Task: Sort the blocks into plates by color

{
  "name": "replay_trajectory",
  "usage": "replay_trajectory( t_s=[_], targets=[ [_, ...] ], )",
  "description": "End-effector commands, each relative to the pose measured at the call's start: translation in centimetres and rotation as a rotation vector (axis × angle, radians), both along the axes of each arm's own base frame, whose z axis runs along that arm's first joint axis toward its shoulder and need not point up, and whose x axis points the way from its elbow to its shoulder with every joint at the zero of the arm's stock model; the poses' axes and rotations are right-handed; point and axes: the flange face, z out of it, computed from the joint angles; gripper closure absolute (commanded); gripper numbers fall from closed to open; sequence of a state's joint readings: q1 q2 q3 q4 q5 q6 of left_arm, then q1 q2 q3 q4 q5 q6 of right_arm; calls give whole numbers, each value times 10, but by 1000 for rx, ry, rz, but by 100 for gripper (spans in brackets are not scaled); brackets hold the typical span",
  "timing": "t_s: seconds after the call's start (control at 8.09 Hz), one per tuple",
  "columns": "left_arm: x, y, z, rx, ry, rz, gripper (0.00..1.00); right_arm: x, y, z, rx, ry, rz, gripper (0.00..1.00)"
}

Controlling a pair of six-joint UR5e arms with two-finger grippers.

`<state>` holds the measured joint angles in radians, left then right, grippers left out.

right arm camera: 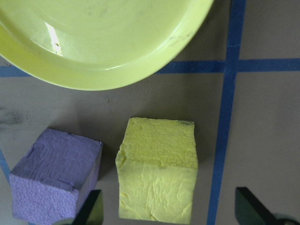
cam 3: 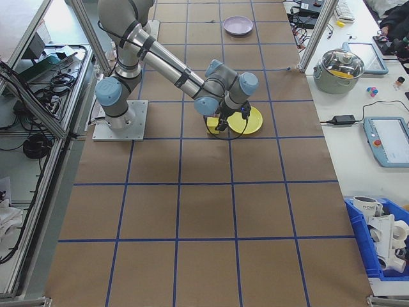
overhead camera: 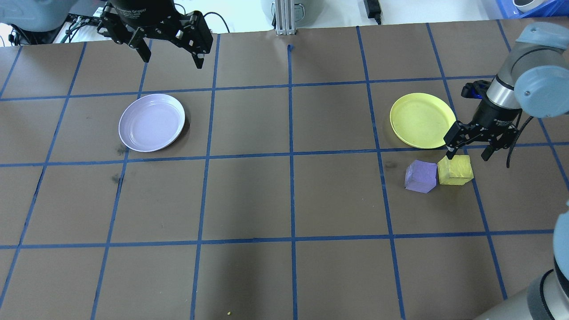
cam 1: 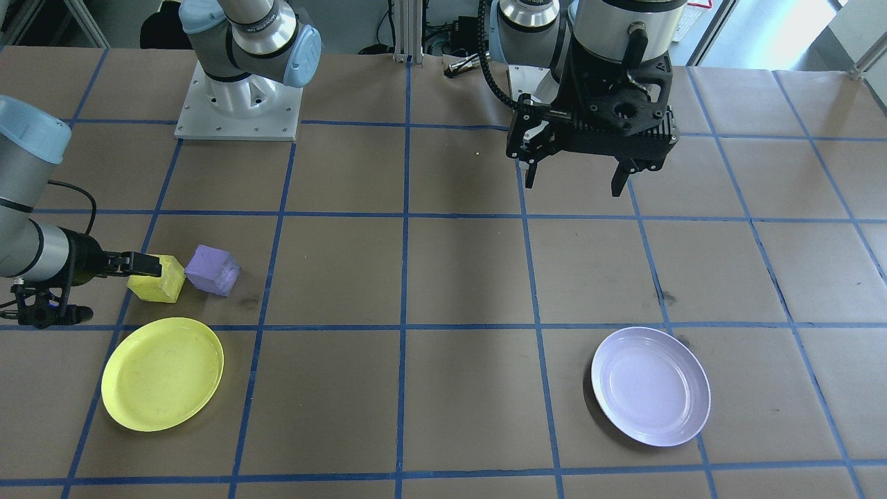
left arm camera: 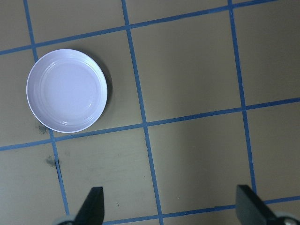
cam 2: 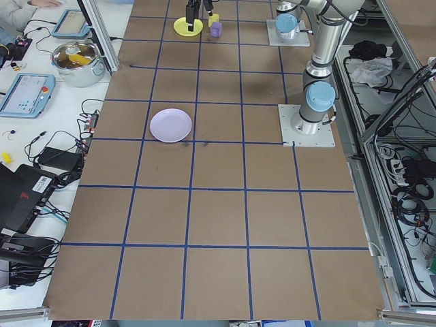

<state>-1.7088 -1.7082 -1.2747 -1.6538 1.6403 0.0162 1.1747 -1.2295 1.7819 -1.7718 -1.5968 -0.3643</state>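
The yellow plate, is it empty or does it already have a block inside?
Empty. The yellow plate shows only bare surface; the yellow block and purple block both sit on the table beside it.

Yellow block (overhead camera: 455, 170), purple block (overhead camera: 420, 176), yellow plate (overhead camera: 422, 120), lavender plate (overhead camera: 151, 122), blue-gridded brown table (overhead camera: 284, 200).

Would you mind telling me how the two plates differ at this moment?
The yellow plate is bright yellow, whereas the lavender plate is pale purple. The yellow plate has both blocks, the yellow block and the purple block, lying just beside it; nothing lies near the lavender plate. The right end effector hovers by the yellow plate. Both plates are round, shallow, similar in size and empty.
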Motion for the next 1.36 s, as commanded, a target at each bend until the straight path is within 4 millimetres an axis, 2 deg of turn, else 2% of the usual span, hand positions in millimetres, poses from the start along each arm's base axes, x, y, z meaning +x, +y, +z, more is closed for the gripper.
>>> replay_trajectory(
  t_s=[0.0,0.25,0.99,1.11,1.24],
  targets=[
    [0,-1,-1,2,0,1,0,14,-4,-18,27,-10,26,0],
    [-1,-1,-2,4,3,5,0,3,-9,-35,43,33,96,0],
    [0,0,-1,3,-1,6,0,5,-6,-43,63,14,99,0],
    [0,-1,-1,2,-1,6,0,6,-7,-42,59,11,101,46],
    [0,0,0,0,-1,6,0,5,-7,-42,60,13,102,87]
  ],
)
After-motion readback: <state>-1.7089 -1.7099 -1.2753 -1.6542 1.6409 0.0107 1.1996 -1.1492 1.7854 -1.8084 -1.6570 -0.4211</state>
